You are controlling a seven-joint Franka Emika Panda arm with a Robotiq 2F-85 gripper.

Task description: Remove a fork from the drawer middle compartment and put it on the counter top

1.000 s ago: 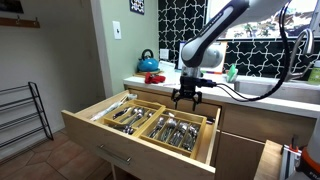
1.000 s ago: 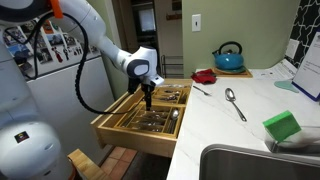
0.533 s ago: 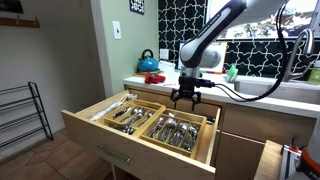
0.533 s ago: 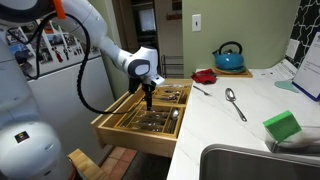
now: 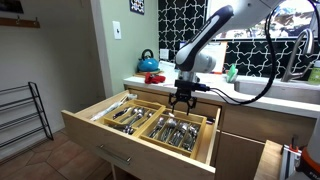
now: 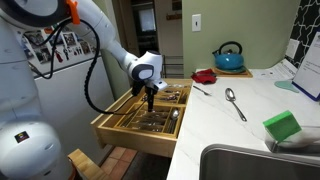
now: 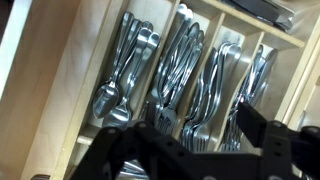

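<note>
Hovers with gripper (image 5: 182, 101) spread wide, pinching nothing, just above drawer (image 5: 118, 150). Forks (image 7: 168, 112) lying heaped in middle compartment (image 7: 182, 50), at 12 o'clock from gripper in wrist view; none grasped yet.

Likely to catch two or three at once, given the overlap. May strike a divider (image 7: 207, 60) if lowered off-centre, or lose a fork when lifting by a slick handle.

Shown only by wrist view: tines. Shown only in an exterior view: gap above cutlery, and counter top (image 6: 235, 128) at 3 o'clock of drawer.
</note>
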